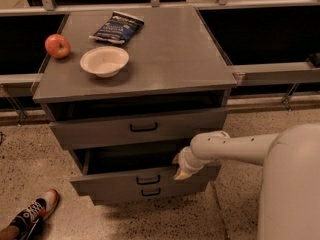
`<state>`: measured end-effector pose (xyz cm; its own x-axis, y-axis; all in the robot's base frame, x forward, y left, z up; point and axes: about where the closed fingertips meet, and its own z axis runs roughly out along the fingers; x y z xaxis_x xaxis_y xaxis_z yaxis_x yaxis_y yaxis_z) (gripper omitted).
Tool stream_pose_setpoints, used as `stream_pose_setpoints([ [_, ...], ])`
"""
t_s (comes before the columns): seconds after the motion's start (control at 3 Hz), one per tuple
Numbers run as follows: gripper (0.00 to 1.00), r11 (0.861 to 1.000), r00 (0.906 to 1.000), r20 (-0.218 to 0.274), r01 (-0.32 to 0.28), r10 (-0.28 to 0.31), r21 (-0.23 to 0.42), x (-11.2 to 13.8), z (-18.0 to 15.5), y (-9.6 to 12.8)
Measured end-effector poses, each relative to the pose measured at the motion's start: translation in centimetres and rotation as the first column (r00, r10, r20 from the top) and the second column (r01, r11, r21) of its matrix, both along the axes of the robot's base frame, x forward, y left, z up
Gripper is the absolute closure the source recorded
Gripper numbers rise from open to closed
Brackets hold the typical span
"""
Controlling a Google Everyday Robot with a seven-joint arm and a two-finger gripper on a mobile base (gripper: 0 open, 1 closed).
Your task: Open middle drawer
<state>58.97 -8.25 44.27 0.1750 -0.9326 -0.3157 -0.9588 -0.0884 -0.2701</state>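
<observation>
The grey cabinet (150, 49) has three drawers with small black bar handles. The middle drawer (110, 183) is pulled well out, and its dark inside (130, 159) shows behind the front. Its handle (148, 180) sits at the centre. My gripper (181, 168) is at the top edge of the middle drawer's front, right of the handle, on the end of my white arm (235, 148), which reaches in from the right. The top drawer (100, 131) stands slightly out. Only a strip of the bottom drawer's front shows, with its handle (150, 192), below the middle one.
On the cabinet top are a red apple (57, 45), a white bowl (104, 60) and a dark snack bag (116, 27). A person's sneaker (35, 214) is on the floor at the lower left. Metal rails (280, 73) run beside the cabinet.
</observation>
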Motion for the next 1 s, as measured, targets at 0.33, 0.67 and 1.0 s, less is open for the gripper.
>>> stream_pose_setpoints([
  [0.33,0.03,1.0,1.0,0.0,0.0,0.0,0.0,0.0,0.0,0.0],
  [0.67,0.63,1.0,0.9983,-0.057,-0.012,0.01,-0.028,-0.9,-0.8,0.2],
  [1.0,0.56,0.996,0.9889,-0.143,-0.053,0.043,-0.068,-4.2,-1.0,0.2],
])
